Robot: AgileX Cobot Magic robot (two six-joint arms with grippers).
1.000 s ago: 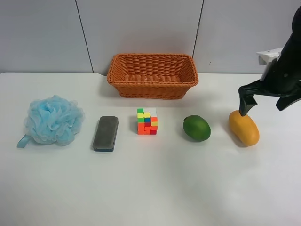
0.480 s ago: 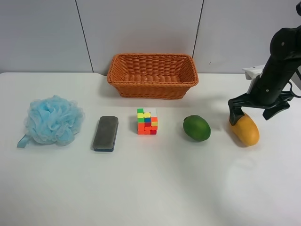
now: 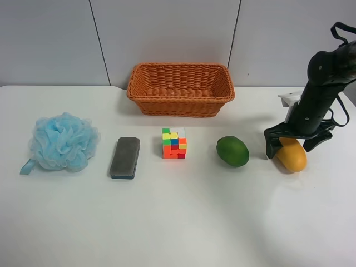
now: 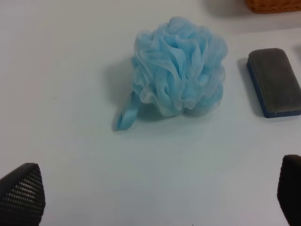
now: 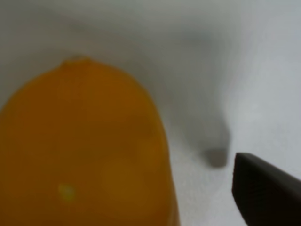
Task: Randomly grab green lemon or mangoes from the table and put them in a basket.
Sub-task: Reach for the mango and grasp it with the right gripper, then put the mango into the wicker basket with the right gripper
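Partly hidden mango (image 3: 295,159), right pincer (image 3: 288,149) spread astride it, blurred close-up

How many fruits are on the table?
2. The green lemon sits between the puzzle cube and the mango; the mango sits inside the open right end effector. None looks hidden.

A blue mesh bath pouf (image 3: 61,142) sits at the frame's left, a grey board eraser (image 3: 124,157) just beside it, and a colourful puzzle cube (image 3: 174,143) near centre.
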